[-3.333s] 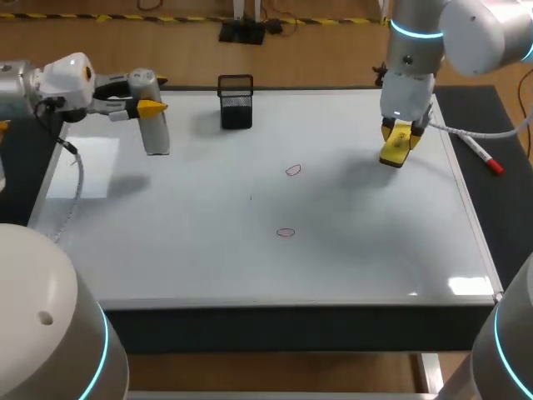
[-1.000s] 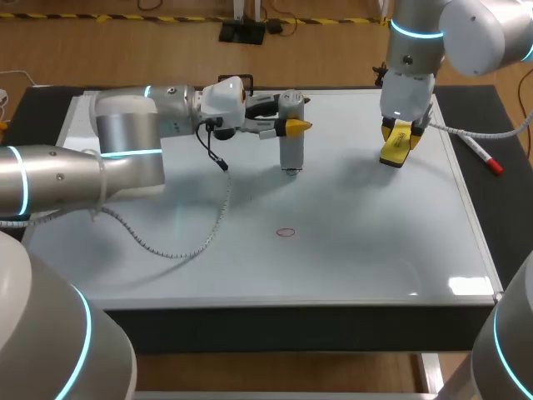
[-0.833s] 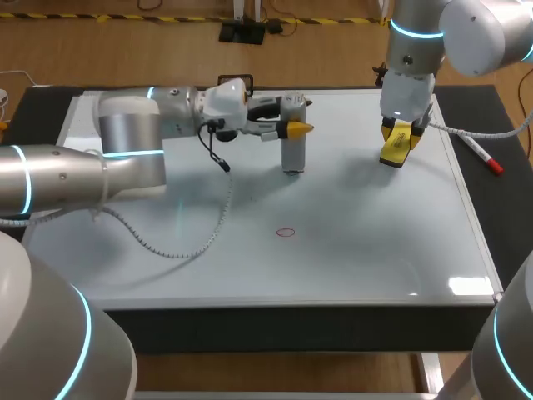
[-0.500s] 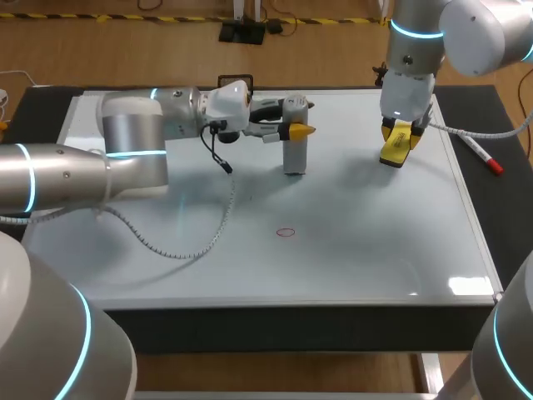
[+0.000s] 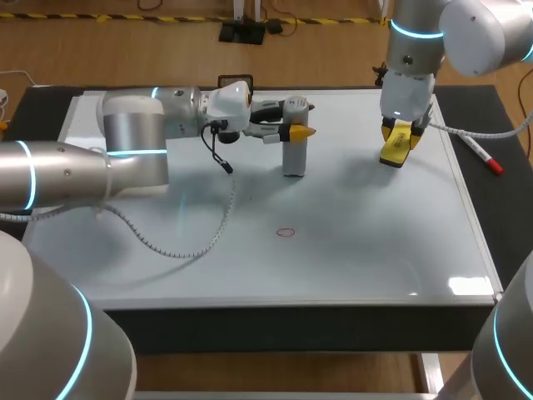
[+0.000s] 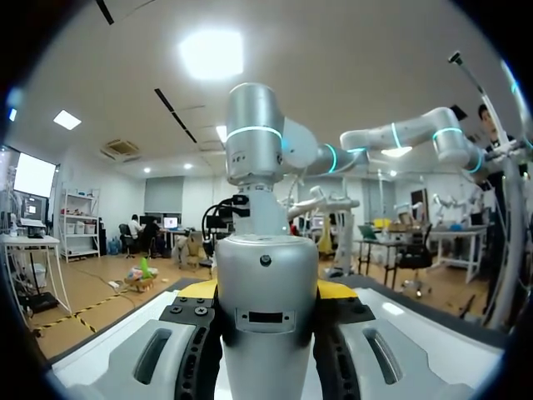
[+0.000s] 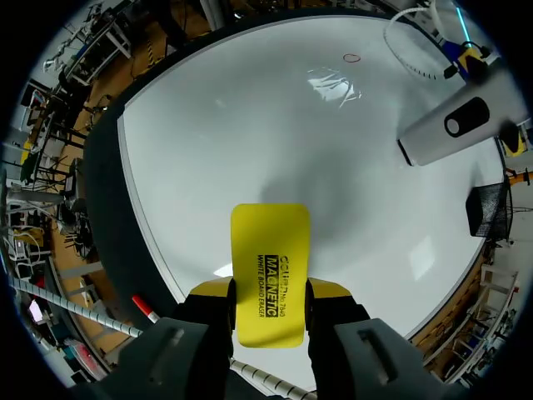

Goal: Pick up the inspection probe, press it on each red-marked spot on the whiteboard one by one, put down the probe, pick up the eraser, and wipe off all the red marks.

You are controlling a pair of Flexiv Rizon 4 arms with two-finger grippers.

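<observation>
While the left gripper [image 5: 296,131] clamps the probe [image 5: 293,154] high on its body, fingers shut against both sides of the grey barrel, the probe stands upright with its foot on the whiteboard [image 5: 375,250], toward the far middle. One red mark [image 5: 286,232] shows nearer the front edge, well apart from the probe; whatever lies under the foot is hidden.

Over on the other side, the right gripper [image 7: 268,292] hangs above the far right part of the board. Its jaws are closed across the narrow width of the yellow eraser [image 7: 269,267], and they take it at one end, so most of it sticks out ahead of the fingers.

Handling call: the probe looks like a rigid, smooth-cased cylinder, probably not heavy but slick. A hold high across the barrel, as now, should hold it plumb for a straight press, though an off-axis push could let it slip or tip. The eraser looks like a light, stiff block. Pinching its long edges suits it, flat face down for wiping.
</observation>
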